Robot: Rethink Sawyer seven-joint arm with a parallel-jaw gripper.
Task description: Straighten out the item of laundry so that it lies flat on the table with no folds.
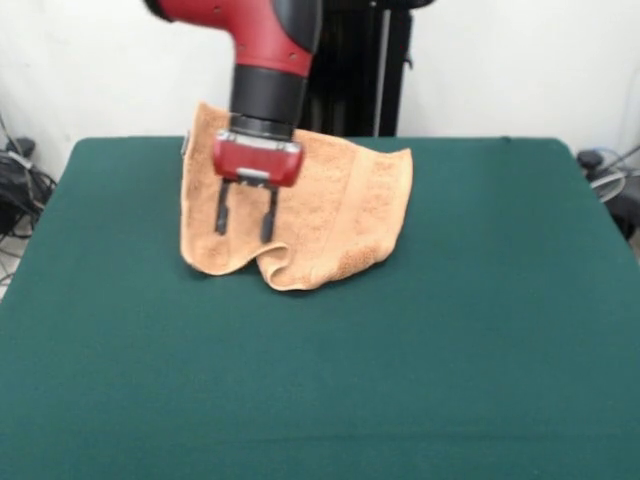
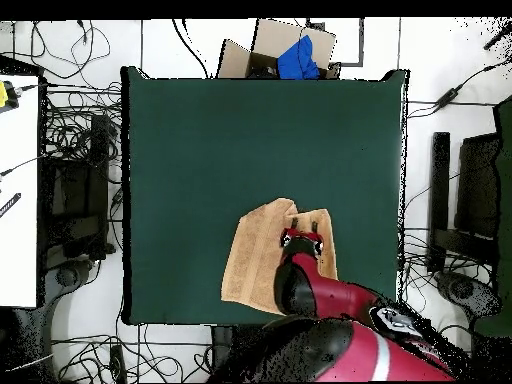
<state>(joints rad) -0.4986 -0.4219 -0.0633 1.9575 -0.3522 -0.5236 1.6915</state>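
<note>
Gripper (image 1: 246,225) over folded towel (image 1: 340,215) on table (image 1: 450,350), fingers apart, empty. Next: likely descend, pinch folded edge, unfold.

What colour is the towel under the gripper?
Light orange-tan, seen best in the front view: the towel lies on the green table.

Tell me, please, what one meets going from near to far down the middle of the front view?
Bare green table → the towel's folded-over near edge → the open gripper hanging in front of the towel → the table's far edge → the dark pedestal against the white wall.
</note>
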